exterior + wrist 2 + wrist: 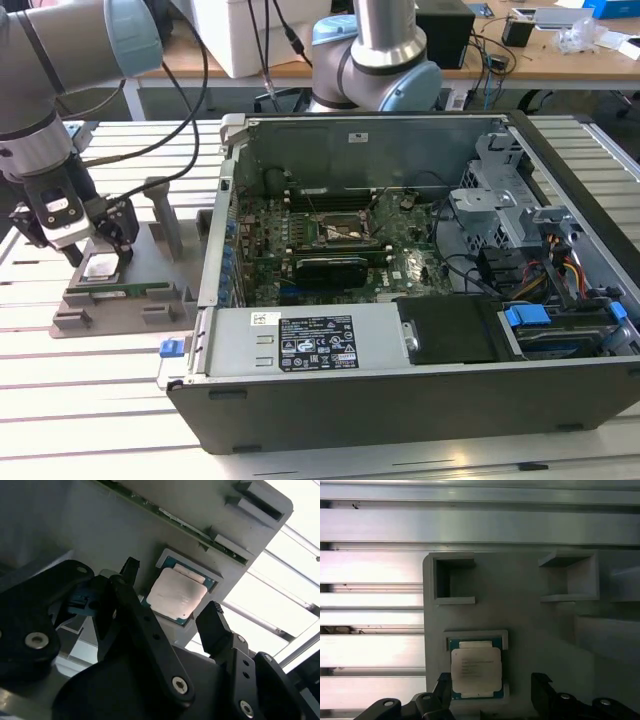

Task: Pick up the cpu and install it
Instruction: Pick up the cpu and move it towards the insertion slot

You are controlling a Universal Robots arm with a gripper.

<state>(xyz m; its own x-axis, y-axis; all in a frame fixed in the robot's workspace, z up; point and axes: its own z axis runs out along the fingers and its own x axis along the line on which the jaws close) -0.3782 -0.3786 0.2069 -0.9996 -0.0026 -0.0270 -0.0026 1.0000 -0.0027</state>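
Slatted aluminium tabletop [375, 650] carries a grey holder [530, 625], and the cpu [476, 670] lies flat in its square recess, directly beneath the gripper [171, 589]. The jaws are spread wide, with a black fingertip [212, 617] on either side of the chip, neither clamping it. Well off to the gripper's side stands an open computer case [420, 410].

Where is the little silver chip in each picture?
Exterior view: the cpu lies on the grey holder, at the exterior view's left of the computer case.
Second wrist view: the cpu sits in the holder's square recess.
First wrist view: the cpu in that same recess.
Shared landmark: the grey holder.
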